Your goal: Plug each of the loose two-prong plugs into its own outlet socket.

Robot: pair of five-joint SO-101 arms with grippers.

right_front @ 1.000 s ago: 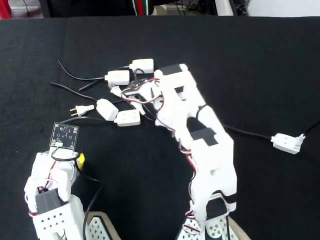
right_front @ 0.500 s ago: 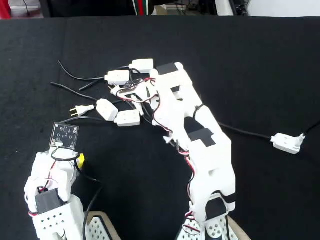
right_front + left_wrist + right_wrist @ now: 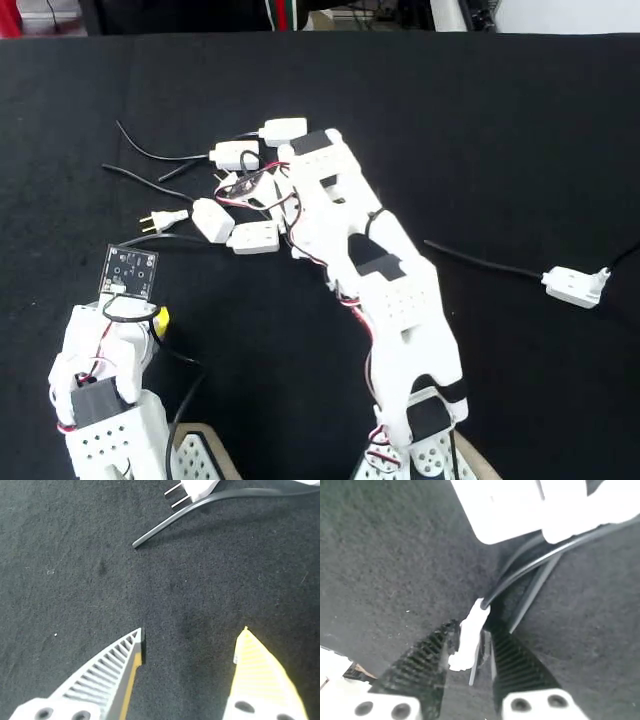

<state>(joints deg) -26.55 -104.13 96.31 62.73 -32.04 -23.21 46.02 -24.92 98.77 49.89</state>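
My right gripper [image 3: 468,647] is shut on a small white two-prong plug [image 3: 466,640], whose black cable [image 3: 540,562] runs away from the fingers. In the high view this gripper [image 3: 237,187] hovers over a cluster of white outlet blocks [image 3: 237,155], with another outlet block [image 3: 255,237] just below it. A loose plug [image 3: 165,220] with bare prongs lies left of the cluster. My left gripper [image 3: 192,630] is open above bare cloth, and the loose plug's prongs [image 3: 177,495] lie beyond its fingertips.
A separate white outlet block [image 3: 573,286] with a black cable [image 3: 480,262] lies at the right of the black table cloth [image 3: 500,130]. Thin black cables [image 3: 150,155] trail left of the cluster. The left arm [image 3: 100,380] sits at the near left corner.
The right arm has swung left over the outlet cluster, closing its fingers on the plug. The cable at the right stayed in place. The left arm stayed still.
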